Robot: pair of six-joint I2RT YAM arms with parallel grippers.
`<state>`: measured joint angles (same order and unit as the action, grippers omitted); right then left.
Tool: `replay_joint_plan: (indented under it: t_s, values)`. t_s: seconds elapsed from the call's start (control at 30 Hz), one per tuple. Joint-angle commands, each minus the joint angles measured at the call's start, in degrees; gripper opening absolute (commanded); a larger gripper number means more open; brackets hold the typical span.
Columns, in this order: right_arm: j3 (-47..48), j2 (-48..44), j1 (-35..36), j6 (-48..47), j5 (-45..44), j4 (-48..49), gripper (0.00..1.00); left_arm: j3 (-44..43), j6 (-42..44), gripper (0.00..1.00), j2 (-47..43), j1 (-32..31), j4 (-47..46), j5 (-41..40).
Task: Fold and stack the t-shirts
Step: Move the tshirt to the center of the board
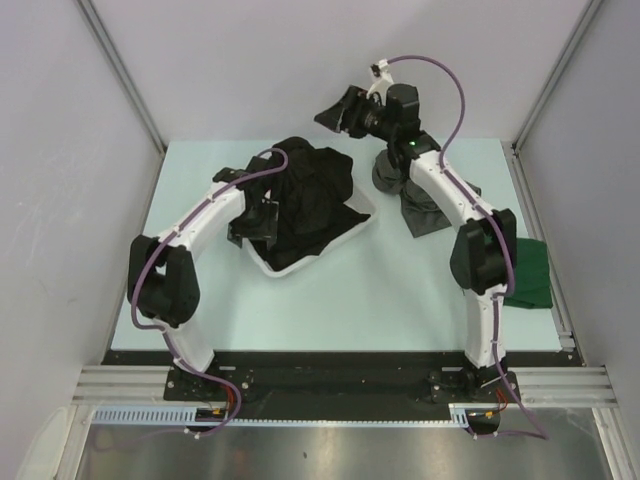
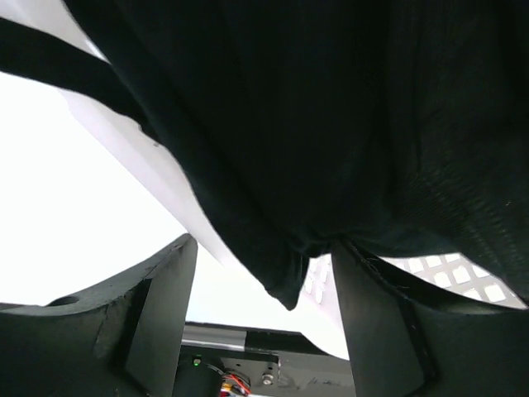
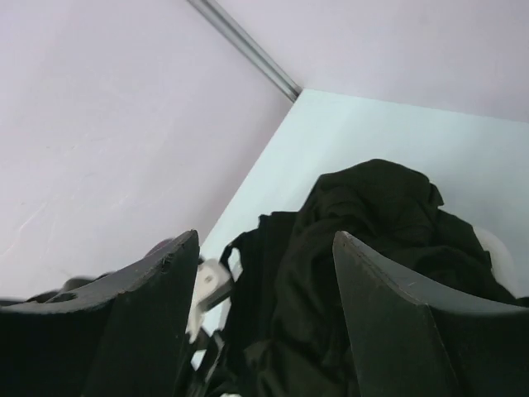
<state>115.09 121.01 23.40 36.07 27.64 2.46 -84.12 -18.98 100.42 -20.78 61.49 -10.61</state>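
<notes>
Table (image 1: 400,290): pale, walled in on 3 sides by light panels. 2 arms rise from its near edge. Basket (image 1: 290,266), white plastic, sits left of table centre, turned at an angle. The black shirts (image 1: 310,195) fill it in 1 loose, crumpled heap, mounded above the rim and spilling over the far side; I cannot count them. Left arm (image 1: 205,215) bends inward to the near-left side of the basket. Right arm (image 1: 480,250) reaches up and toward the far wall. Grey shirt (image 1: 425,212) lies bunched on the table right of the basket, partly hidden under the right arm. Green shirt (image 1: 532,272) lies flat at the right table edge, well apart from the basket, beside the right arm's elbow. Left claw (image 1: 252,222) sits against the heap: in the left wrist view its fingers stand apart, a fold of black cloth hangs down between them, and neither finger presses on it. Right claw (image 1: 335,112) hangs raised above the far side of the table, aimed left over the heap: fingers apart, nothing between them, clear of all cloth.
</notes>
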Motion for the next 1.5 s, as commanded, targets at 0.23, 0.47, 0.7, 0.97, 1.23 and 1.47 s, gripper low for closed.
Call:
replay_joint_plan:
  t_s: [0.23,0.47,0.7,0.97,1.23,1.47]
  values:
    - [-15.0,-15.4,-4.6,-5.2,2.8,-4.4,0.72,-14.0,-0.4,0.71,3.4,-0.8,0.2,1.3]
    - [-22.5,-21.9,-5.0,-9.4,2.5,-13.1,0.61,-15.5,-0.3,0.69,6.0,-2.7,-0.1,2.9]
    - [-29.3,-28.5,-5.3,-11.0,3.1,-18.4,0.32,-17.7,-1.1,0.59,7.8,-3.8,-0.2,3.8]
    - [-40.0,-34.1,-5.4,-15.6,-0.2,-24.8,0.35,-23.3,-1.5,0.64,5.1,-4.9,0.2,2.3]
    - [-49.8,-33.7,-5.6,-15.4,-2.6,-24.7,0.45,-22.5,-3.0,0.66,-0.3,-5.1,-1.3,2.3]
    - [-49.7,-30.4,-5.5,-14.9,-2.9,-21.3,0.49,-21.2,-3.1,0.66,-4.2,-5.1,-0.8,1.9]
